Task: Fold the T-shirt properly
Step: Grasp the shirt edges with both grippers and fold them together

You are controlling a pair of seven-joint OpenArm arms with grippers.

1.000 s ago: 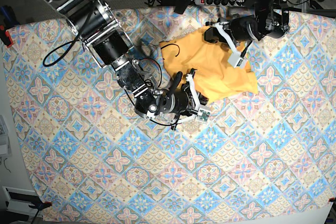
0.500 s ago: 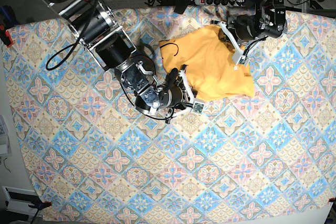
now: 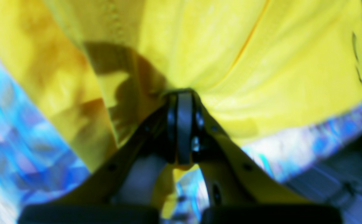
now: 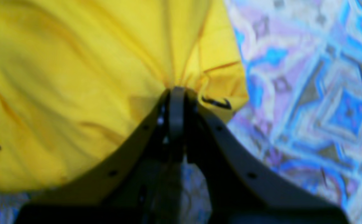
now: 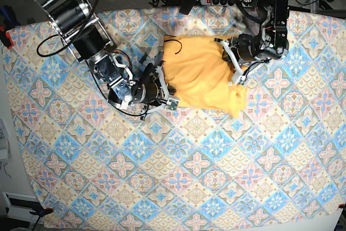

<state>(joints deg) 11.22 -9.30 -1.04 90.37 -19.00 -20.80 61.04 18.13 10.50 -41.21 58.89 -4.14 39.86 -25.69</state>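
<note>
T-shirt (image 5: pixel 203 79) sits bunched at the far middle of the tablecloth (image 5: pixel 178 187) | left gripper (image 3: pixel 181 93) pinches its right edge, right gripper (image 4: pixel 176 91) clamped on the left edge | looks like they're holding opposite sides so the fabric can be stretched flat before any folding | long way to go imo

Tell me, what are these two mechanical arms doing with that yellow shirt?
Both arms are working on a yellow-orange T-shirt lying on a patterned tablecloth. The right gripper is pinched shut on one edge of the fabric, and the left gripper is pinched shut on the opposite side. The shirt lies between them, bunched and wrinkled, with one corner trailing toward the near side. It is not folded neatly yet.
</note>
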